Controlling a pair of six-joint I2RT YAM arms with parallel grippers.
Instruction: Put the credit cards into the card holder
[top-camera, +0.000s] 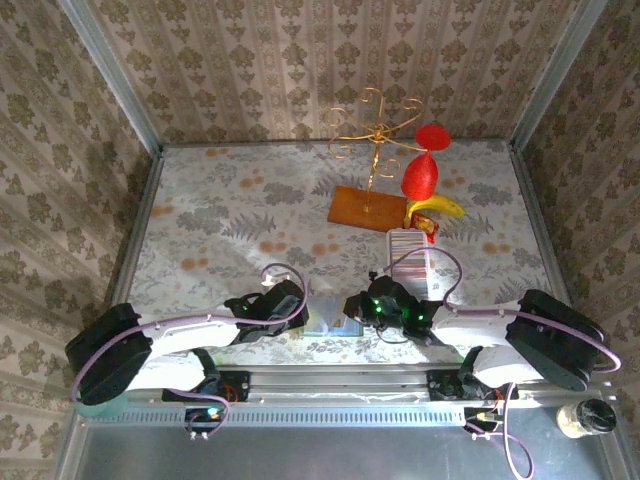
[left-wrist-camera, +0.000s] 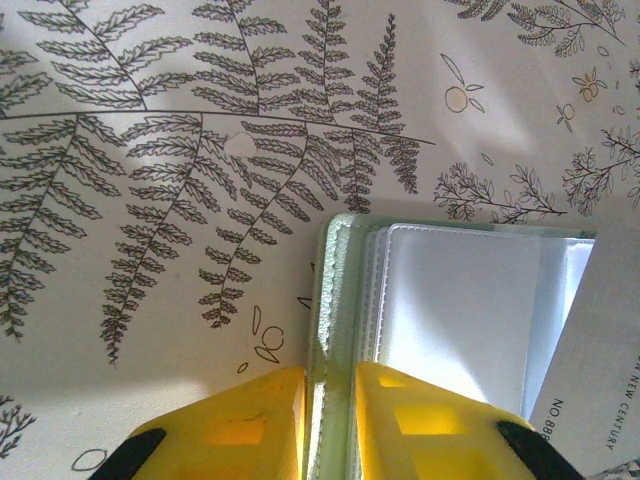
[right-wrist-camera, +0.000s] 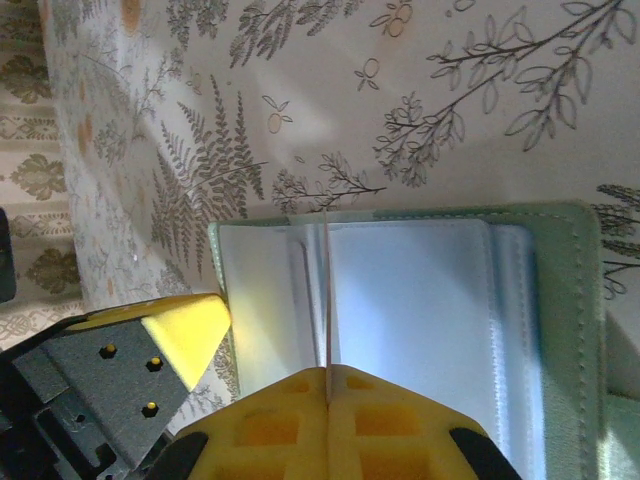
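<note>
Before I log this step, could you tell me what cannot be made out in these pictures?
Top view: left gripper and right gripper hide the wallet's side edges; the white tray's contents are too small.
Left wrist view: the frame edge cuts off the card's print.
Right wrist view: held card edge-on, its face unreadable.

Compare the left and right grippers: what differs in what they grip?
Left gripper clamps the green edge of the card holder, which lies open on the table. The right gripper pinches a credit card edge-on over its pockets. Left grips a thick rim, right a thin sheet. Both are shut, with yellow fingers.
</note>
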